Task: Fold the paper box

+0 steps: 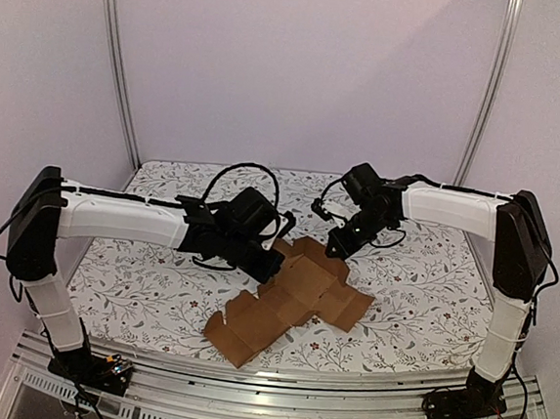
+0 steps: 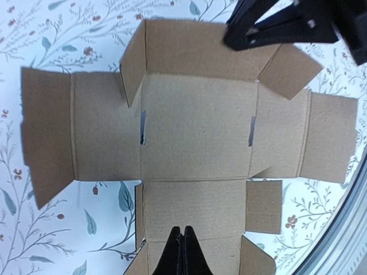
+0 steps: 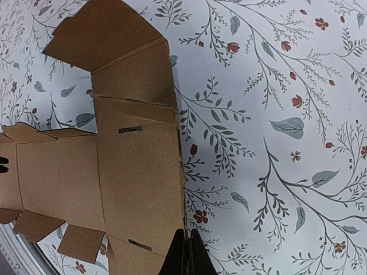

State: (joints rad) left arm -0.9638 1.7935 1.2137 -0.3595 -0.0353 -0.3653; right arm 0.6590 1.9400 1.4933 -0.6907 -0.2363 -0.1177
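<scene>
The paper box lies opened out as a flat brown die-cut sheet on the floral cloth, with a few flaps standing up a little. In the left wrist view the paper box fills the frame. My left gripper is shut over its near panel, with nothing between the fingers. My right gripper comes in at that view's top, against the far flap. In the right wrist view my right gripper is shut, its tips meeting right at the long edge of the paper box. Whether that edge is pinched does not show.
A floral tablecloth covers the table. A metal rail runs along the near edge by both arm bases. Pale walls and two upright posts close off the back. In the top view both arms reach inward over the sheet.
</scene>
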